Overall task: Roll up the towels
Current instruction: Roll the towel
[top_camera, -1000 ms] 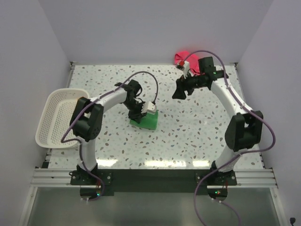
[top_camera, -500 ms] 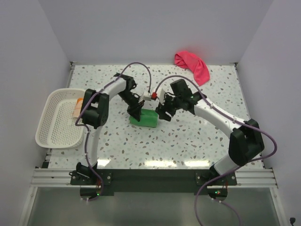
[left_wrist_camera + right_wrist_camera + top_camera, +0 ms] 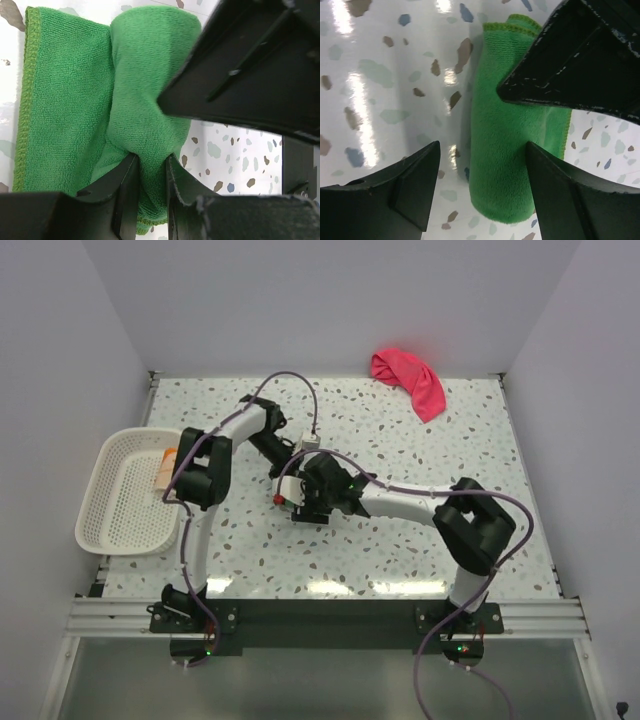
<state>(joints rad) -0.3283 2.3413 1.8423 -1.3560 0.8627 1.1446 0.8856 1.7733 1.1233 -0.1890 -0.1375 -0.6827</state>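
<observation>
The green towel [image 3: 145,75] lies partly rolled on the speckled table, with a flat tail to the left of the roll. My left gripper [image 3: 150,172] is shut on one end of the roll. My right gripper [image 3: 482,175] is open, its fingers [image 3: 415,185] wide on either side of the other end of the green towel [image 3: 510,150]. In the top view both grippers [image 3: 290,480] [image 3: 302,502] meet at table centre and hide the green towel. The pink-red towel [image 3: 408,378] lies crumpled at the back right. The peach towel [image 3: 165,472] lies in the basket.
The white mesh basket [image 3: 115,510] stands at the left table edge. The left gripper's black finger [image 3: 580,60] fills the top right of the right wrist view, close over the roll. White walls close in the table on three sides.
My right arm has swung from the back right down and left to the green towel and now covers it from above. My left gripper has stayed at the towel.
</observation>
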